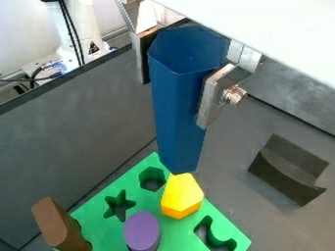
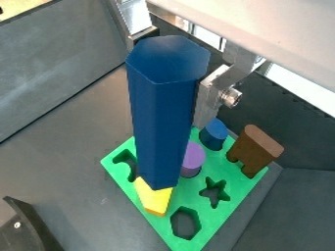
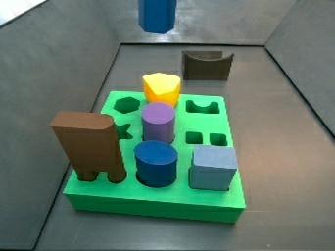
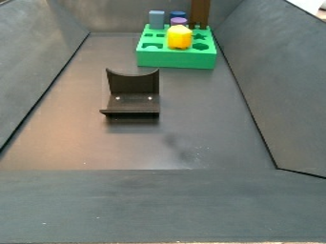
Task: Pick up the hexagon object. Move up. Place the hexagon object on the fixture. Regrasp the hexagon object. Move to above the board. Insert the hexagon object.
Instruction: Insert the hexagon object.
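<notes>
Both wrist views alone show pincer (image 1: 197,93) clamping hexagon object (image 1: 179,98).

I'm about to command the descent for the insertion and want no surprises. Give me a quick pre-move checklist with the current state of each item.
1. Grip: the gripper, high above the board, is shut on the long dark blue hexagon bar, fingers on its side. Ok.
2. Bar upright: hangs roughly vertical in both wrist views. Ok.
3. Target free: the hexagon hole in the bright green board is empty. Ok.
4. Alignment over the hole: the bar's lower end hides part of the board in both wrist views. Cannot tell.
5. Neighbour clearance: the yellow pentagon peg stands right beside the hole. Cannot tell.
6. Dark fixture: empty, apart from the board. Ok.
</notes>
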